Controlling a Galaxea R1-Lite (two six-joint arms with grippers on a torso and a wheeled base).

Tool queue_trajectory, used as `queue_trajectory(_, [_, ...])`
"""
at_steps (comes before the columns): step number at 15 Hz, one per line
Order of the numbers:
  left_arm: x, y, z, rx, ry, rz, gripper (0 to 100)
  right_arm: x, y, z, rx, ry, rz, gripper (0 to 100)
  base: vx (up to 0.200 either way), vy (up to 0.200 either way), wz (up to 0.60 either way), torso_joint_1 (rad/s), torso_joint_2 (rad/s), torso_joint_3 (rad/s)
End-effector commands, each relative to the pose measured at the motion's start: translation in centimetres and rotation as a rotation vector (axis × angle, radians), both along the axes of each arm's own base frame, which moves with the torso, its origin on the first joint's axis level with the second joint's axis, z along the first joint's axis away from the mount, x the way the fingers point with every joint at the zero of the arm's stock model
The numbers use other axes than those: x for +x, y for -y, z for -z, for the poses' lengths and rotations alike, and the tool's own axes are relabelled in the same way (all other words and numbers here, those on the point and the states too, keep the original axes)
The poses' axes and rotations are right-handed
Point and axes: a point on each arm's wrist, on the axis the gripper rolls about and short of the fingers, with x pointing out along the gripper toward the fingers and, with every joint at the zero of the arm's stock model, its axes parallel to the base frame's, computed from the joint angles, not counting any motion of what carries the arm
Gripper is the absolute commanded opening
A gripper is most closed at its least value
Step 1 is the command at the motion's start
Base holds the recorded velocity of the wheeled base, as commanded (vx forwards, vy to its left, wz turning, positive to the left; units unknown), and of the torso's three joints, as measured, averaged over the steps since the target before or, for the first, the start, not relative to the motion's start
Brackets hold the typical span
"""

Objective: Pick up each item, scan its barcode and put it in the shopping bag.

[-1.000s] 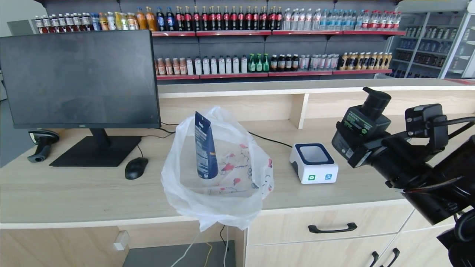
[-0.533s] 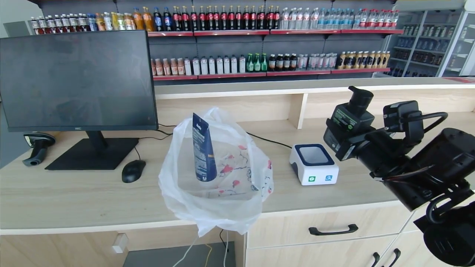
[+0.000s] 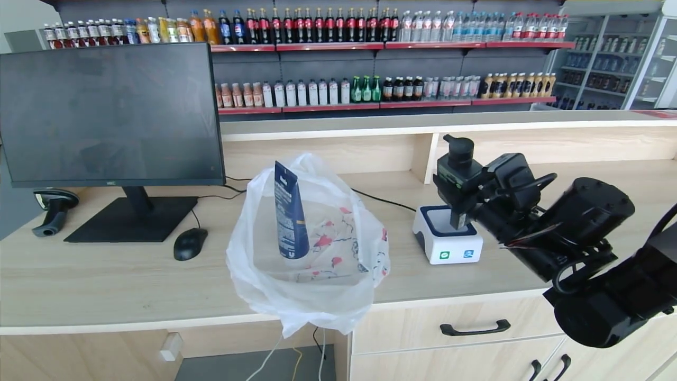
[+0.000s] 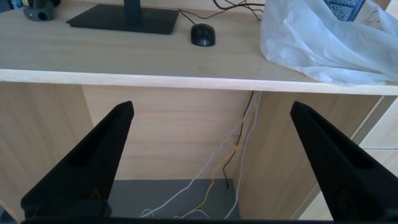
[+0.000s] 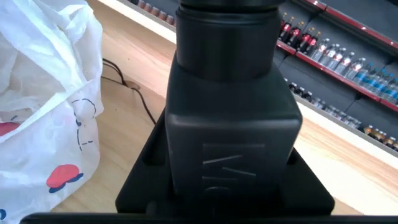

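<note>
A black square bottle (image 3: 457,174) with a round cap is held upright in my right gripper (image 3: 466,200), which is shut on it just above the white barcode scanner (image 3: 447,250) on the counter. In the right wrist view the bottle (image 5: 230,137) stands between the black fingers (image 5: 142,182). The white shopping bag (image 3: 317,286) with red prints sits open at the counter's front edge, left of the scanner, with a blue tube (image 3: 290,211) standing inside. My left gripper (image 4: 211,109) hangs open below the counter edge, with nothing between its fingers.
A monitor (image 3: 111,111), a mouse (image 3: 190,243) and a handheld scanner (image 3: 53,206) stand on the left of the wooden counter (image 3: 106,275). A black cable (image 3: 381,200) runs behind the bag. A raised ledge and drink shelves are at the back. Drawers sit under the counter.
My right arm has swung left and down with the black bottle, from right of the barcode scanner to just above it. The bag and the tube have not moved.
</note>
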Motion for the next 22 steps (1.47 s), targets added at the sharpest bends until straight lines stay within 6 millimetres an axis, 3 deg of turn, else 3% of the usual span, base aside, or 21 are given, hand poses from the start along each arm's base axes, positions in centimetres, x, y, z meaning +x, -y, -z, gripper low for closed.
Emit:
queue_trajectory(1, [0.0,0.0,0.0,0.000,0.000,-0.001,100,0.5,-0.1,0.9,-0.033,-0.011,0.007,0,0.000,0.000,0.00,0.000,0.00,0.000])
queue_trajectory(5, [0.0,0.0,0.0,0.004,-0.001,0.002,100,1.0,-0.1,1.6,-0.177,0.051,-0.034,0,0.000,0.000,0.00,0.000,0.00,0.000])
queue_trajectory(11, [0.0,0.0,0.0,0.003,-0.001,0.002,100,2.2,2.4,2.4,-0.328,0.118,-0.090,0,0.000,0.000,0.00,0.000,0.00,0.000])
queue_trajectory(22, [0.0,0.0,0.0,0.001,0.002,0.000,100,3.2,2.6,4.0,-0.399,0.125,-0.101,0,0.000,0.000,0.00,0.000,0.00,0.000])
